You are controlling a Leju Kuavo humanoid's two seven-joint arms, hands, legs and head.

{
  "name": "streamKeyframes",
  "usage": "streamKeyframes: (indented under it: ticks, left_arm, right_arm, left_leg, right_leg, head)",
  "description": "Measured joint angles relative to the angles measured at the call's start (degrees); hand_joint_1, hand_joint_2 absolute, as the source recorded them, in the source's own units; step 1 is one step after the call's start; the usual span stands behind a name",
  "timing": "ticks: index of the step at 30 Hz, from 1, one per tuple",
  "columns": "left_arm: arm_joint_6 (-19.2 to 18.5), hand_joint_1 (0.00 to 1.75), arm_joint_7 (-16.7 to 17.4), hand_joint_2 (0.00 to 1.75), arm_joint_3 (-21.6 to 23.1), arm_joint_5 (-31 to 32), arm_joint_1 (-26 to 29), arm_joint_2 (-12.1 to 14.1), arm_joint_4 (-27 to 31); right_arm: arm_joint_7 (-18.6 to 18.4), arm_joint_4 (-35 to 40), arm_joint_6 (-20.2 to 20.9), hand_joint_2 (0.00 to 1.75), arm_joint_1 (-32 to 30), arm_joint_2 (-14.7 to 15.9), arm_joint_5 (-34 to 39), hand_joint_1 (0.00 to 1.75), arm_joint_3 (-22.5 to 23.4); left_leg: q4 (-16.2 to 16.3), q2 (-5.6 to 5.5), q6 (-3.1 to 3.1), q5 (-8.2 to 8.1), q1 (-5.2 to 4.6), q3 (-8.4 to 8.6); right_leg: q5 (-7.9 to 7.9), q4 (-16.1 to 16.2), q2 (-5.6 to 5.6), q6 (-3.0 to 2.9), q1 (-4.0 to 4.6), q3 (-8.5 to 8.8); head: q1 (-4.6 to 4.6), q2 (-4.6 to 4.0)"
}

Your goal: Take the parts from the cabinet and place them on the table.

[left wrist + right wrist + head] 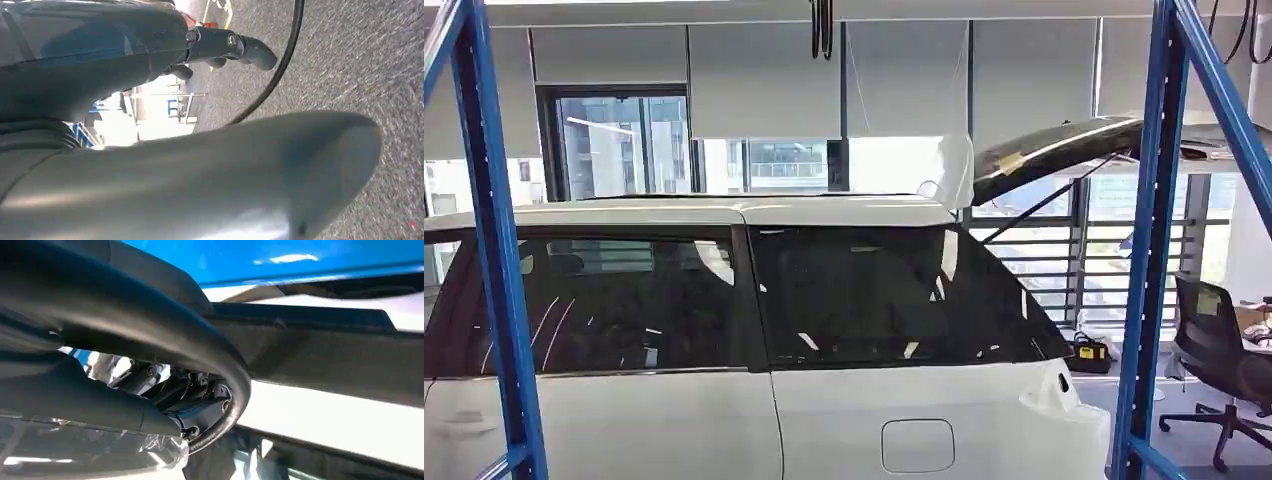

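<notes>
A black cable, with clear plastic wrap [100, 445] near it, loops past my right hand [60, 390] in the right wrist view. The cable partly hides the fingers. Behind the cable runs a blue rack beam [300, 260]. My left hand [165, 160] hangs over the grey floor holding nothing, its thick thumb apart from the dark fingers [240, 47].
Two blue rack uprights [494, 250] [1149, 250] frame the head view. Behind them stands a white car [824, 420] with its tailgate raised. A black office chair [1224, 360] is at the far right. A black cable [280, 70] hangs above the floor beside my left hand.
</notes>
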State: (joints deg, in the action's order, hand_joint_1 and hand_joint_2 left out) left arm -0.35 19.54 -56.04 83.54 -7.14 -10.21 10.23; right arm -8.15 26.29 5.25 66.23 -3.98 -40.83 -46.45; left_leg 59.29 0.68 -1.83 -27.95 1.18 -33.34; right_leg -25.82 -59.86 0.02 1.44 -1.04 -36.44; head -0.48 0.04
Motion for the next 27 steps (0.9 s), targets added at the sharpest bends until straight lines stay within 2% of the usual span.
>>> streamKeyframes:
  ticks: [1, 2, 3, 4, 6, 7, 8, 9, 10, 12, 13, 14, 15, 16, 17, 21, 27]
  left_arm:
    - [-0.11, 0.0, 0.0, 0.0, -0.02, -0.09, 0.06, 0.0, 0.0]
    - [-0.15, 0.0, 0.02, 0.0, -0.04, -0.2, 0.04, 0.0, 0.0]
    - [-0.15, 0.0, 0.04, 0.0, -0.04, -0.24, 0.04, 0.0, 0.0]
    - [-0.15, 0.0, 0.09, 0.0, -0.04, -0.35, 0.02, 0.0, 0.0]
    - [-0.2, 0.0, 0.09, 0.0, -0.09, -0.39, 0.03, 0.0, 0.0]
    - [-0.24, 0.0, 0.09, 0.0, -0.09, -0.39, 0.04, 0.0, 0.0]
    - [-0.26, 0.0, 0.09, 0.0, -0.09, -0.39, 0.04, 0.0, 0.0]
    - [-0.24, 0.0, 0.04, 0.0, -0.11, -0.39, 0.06, 0.0, 0.0]
    - [-0.13, 0.0, -0.04, 0.0, -0.13, -0.39, 0.06, 0.0, 0.0]
    - [0.4, 0.0, -0.64, 0.0, -0.15, -0.39, 0.04, 0.02, 0.0]
    - [0.5, 0.0, -1.07, 0.0, -0.13, -0.35, -0.03, 0.02, 0.0]
    - [0.39, 0.0, -1.4, 0.0, -0.13, -0.15, -0.07, 0.0, 0.0]
    - [0.22, 0.0, -1.66, 0.0, -0.11, 0.04, -0.03, -0.02, 0.0]
    - [-0.07, 0.0, -2.14, 0.0, -0.11, 0.02, 0.07, -0.07, 0.0]
    - [-0.26, 0.0, -2.69, 0.0, -0.13, 0.02, 0.1, -0.07, 0.0]
    - [-0.26, 0.0, -3.63, 0.0, -0.15, -0.59, -0.08, 0.0, 0.0]
    - [0.04, 0.0, -3.23, 0.0, -0.15, -0.74, -0.04, 0.0, 0.0]
  right_arm:
    - [0.0, -0.04, 0.02, 1.75, -0.15, 0.06, -0.06, 1.75, 0.02]
    - [-0.11, -0.07, 0.0, 1.75, -0.12, 0.09, -0.13, 1.75, 0.07]
    - [-0.07, -0.07, 0.0, 1.75, -0.04, 0.04, -0.13, 1.75, 0.13]
    - [-0.05, -0.07, -0.02, 1.75, 0.11, -0.13, -0.13, 1.75, 0.15]
    - [-0.04, -0.09, 0.0, 1.75, 0.05, -0.33, -0.13, 1.75, 0.15]
    - [-0.04, -0.13, 0.0, 1.75, -0.07, -0.42, -0.13, 1.75, 0.15]
    - [-0.04, -0.24, 0.0, 1.75, -0.17, -0.44, -0.13, 1.75, 0.15]
    - [-0.04, -0.33, 0.0, 1.75, -0.21, -0.44, -0.13, 1.75, 0.15]
    - [-0.04, -0.37, 0.0, 1.75, -0.2, -0.44, -0.13, 1.75, 0.17]
    - [-0.04, -0.35, -0.02, 1.75, -0.07, -0.46, -0.13, 1.75, 0.2]
    - [-0.04, -0.35, -0.04, 1.75, 0.04, -0.46, -0.13, 1.75, 0.2]
    - [-0.07, -0.39, -0.07, 1.75, 0.14, -0.44, -0.13, 1.75, 0.24]
    - [-0.02, -0.42, -0.07, 1.75, 0.11, -0.44, -0.13, 1.75, 0.24]
    - [0.04, -0.42, -0.07, 1.75, 0.08, -0.44, -0.13, 1.75, 0.26]
    - [0.04, -0.44, -0.07, 1.75, 0.08, -0.44, -0.13, 1.75, 0.26]
    - [0.13, -0.44, -0.07, 1.75, 0.12, -0.44, -0.17, 1.75, 0.31]
    - [0.11, -0.46, -0.05, 1.75, 0.12, -0.42, -0.24, 1.75, 0.33]
  left_leg:
    - [-0.25, 0.1, -0.29, 0.17, 0.18, 0.08]
    - [-0.23, 0.08, -0.51, 0.0, 0.18, 0.05]
    - [0.61, 0.04, -0.67, -0.96, 0.37, -0.25]
    - [3.38, -0.02, -0.75, -2.66, 0.4, -1.4]
    - [12.93, -0.33, -0.9, -6.86, 0.36, -5.61]
    - [16.93, -0.37, -0.94, -7.98, 0.36, -7.53]
    - [18.45, -0.39, -0.96, -7.86, 0.37, -8.36]
    - [17.01, -0.41, -0.92, -6.42, 0.36, -7.84]
    - [12.9, -0.42, -0.82, -4.02, 0.37, -5.97]
    - [2.09, -0.46, -0.6, 0.66, 0.41, -0.69]
    - [0.41, -0.64, -0.55, -0.22, 0.12, 0.08]
    - [0.3, -0.6, -0.25, 0.09, 0.0, -0.22]
    - [-0.01, -0.61, -0.2, 0.29, 0.15, -0.29]
    - [0.04, -0.62, -0.29, 0.37, 0.13, -0.32]
    - [0.05, -0.65, -0.08, 0.49, -0.03, -0.4]
    - [0.08, -0.73, 0.39, 0.77, -0.21, -0.75]
    - [0.16, -0.7, 0.54, 0.82, -0.27, -0.97]
  right_leg:
    - [-0.01, -0.06, 0.11, -0.25, 0.25, -0.08]
    - [0.24, 0.39, 0.09, -0.77, -0.24, 0.05]
    - [0.41, 0.59, 0.09, -1.09, -0.55, 0.15]
    - [0.47, 0.64, 0.09, -1.66, -0.58, 0.12]
    - [0.45, 0.64, 0.16, -2.01, -0.43, 0.11]
    - [0.47, 0.64, 0.18, -2.07, -0.28, 0.11]
    - [0.51, 0.64, 0.2, -2.11, -0.21, 0.11]
    - [0.53, 0.63, 0.25, -2.11, -0.16, 0.11]
    - [0.57, 0.62, 0.28, -2.05, -0.17, 0.14]
    - [0.67, 0.56, 0.3, -1.85, -0.2, 0.21]
    - [0.79, 0.46, 0.34, -1.43, 0.25, -0.03]
    - [0.97, 0.46, 0.38, -1.16, 0.25, -0.22]
    - [0.86, 0.39, 0.38, -1.04, 0.44, -0.27]
    - [0.99, 0.6, 0.4, -2.12, 0.37, -0.28]
    - [1.15, 0.66, 0.37, -2.14, 0.34, -0.27]
    - [1.8, 1.41, 0.34, -1.3, 0.2, -0.17]
    - [2.12, 1.79, 0.35, -0.86, 0.16, -0.21]
  head:
    - [0.02, -0.04]
    - [0.02, -0.04]
    - [0.09, 0.0]
    - [0.09, -0.04]
    - [0.13, -0.04]
    - [0.13, -0.04]
    - [0.15, -0.04]
    - [0.13, -0.04]
    - [0.18, -0.04]
    - [0.18, -0.04]
    - [0.15, -0.04]
    - [0.15, -0.07]
    - [0.15, 0.0]
    - [0.11, -0.02]
    - [0.13, -0.09]
    - [0.11, -0.04]
    - [0.11, -0.04]
